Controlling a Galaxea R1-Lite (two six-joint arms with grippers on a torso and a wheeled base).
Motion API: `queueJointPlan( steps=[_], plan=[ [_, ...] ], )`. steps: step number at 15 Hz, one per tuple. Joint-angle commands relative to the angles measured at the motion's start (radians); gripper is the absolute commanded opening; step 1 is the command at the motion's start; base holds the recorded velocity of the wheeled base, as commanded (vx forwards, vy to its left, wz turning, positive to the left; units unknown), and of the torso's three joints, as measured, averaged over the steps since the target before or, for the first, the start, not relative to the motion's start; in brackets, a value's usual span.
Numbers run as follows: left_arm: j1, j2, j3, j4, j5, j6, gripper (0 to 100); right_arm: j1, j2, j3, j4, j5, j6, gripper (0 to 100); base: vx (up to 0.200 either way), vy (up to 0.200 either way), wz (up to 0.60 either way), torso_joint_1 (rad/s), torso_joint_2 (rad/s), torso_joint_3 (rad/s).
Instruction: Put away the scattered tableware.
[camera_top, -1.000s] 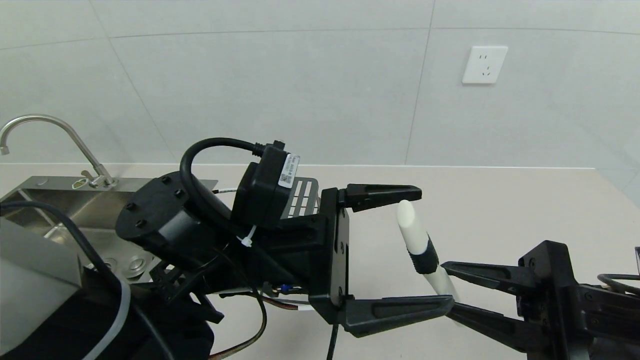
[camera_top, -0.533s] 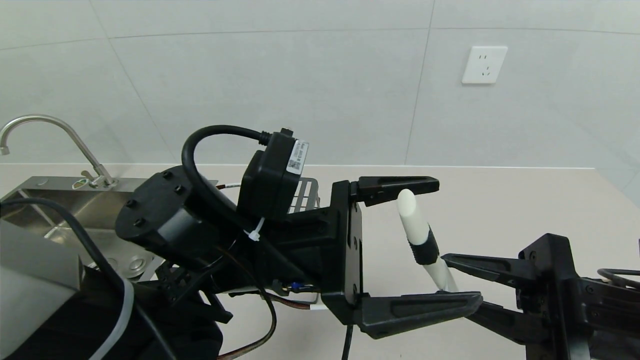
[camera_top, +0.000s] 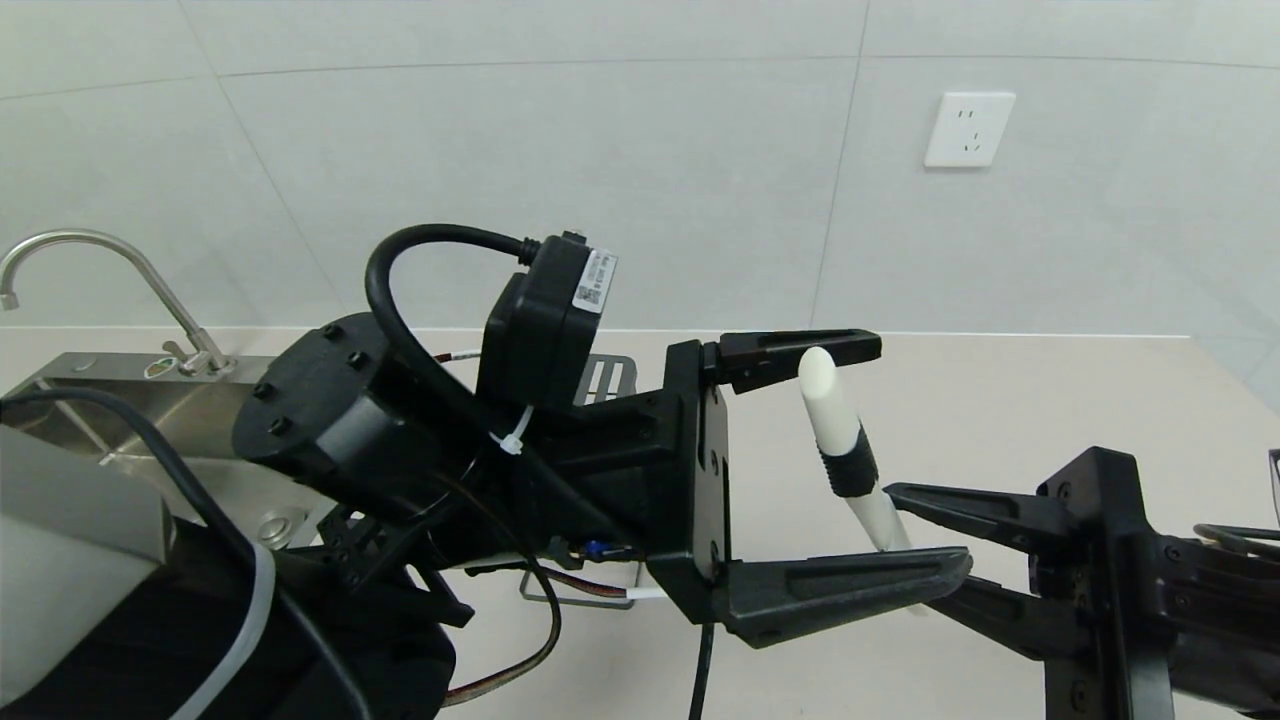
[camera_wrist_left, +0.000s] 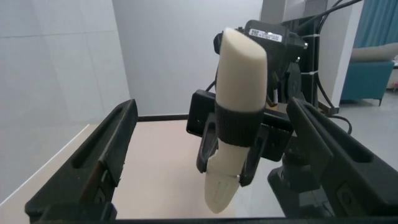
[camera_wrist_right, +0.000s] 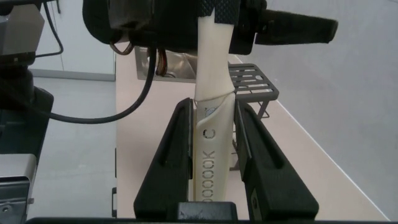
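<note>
Head view order is kept from the pale tabletop (camera_top: 1000, 400), with a steel sink (camera_top: 150, 410) and wire rack (camera_top: 600, 375) toward its left, down to the arms above it. The left end effector (camera_top: 925, 455) is spread wide, its jaws either side of a white utensil (camera_top: 832, 415) without touching, while the right end effector (camera_top: 905, 545) is clamped on the utensil's lower part, the handle held nearly upright above the tabletop. The utensil is judged light, stiff and smooth; its black band (camera_top: 850, 470) is thought the surest hold.
</note>
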Motion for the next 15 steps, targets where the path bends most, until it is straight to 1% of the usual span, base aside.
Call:
queueJointPlan(
  steps=[1,8,9,14,15],
  plan=[
    [-0.001,0.000,-0.003,-0.001,0.000,-0.001,100,-0.005,0.005,-0.002,0.000,0.001,-0.001,0,0.000,0.000,0.00,0.000,0.00,0.000],
    [0.001,0.006,-0.004,-0.001,0.000,0.000,100,-0.005,0.008,-0.022,0.000,0.001,0.001,0,0.000,0.000,0.00,0.000,0.00,0.000],
    [-0.001,0.006,-0.004,-0.001,0.000,0.000,0,-0.003,0.009,-0.022,0.000,0.001,-0.001,0,0.000,0.000,0.00,0.000,0.00,0.000],
    [-0.001,0.005,-0.016,-0.001,0.000,0.002,0,-0.003,0.023,-0.024,-0.002,0.002,-0.001,0,0.000,0.000,0.00,0.000,0.00,0.000],
    [-0.001,0.005,-0.021,-0.001,0.002,0.002,0,-0.003,0.022,-0.024,-0.002,0.002,-0.001,100,0.000,0.000,0.00,0.000,0.00,0.000]
  ],
)
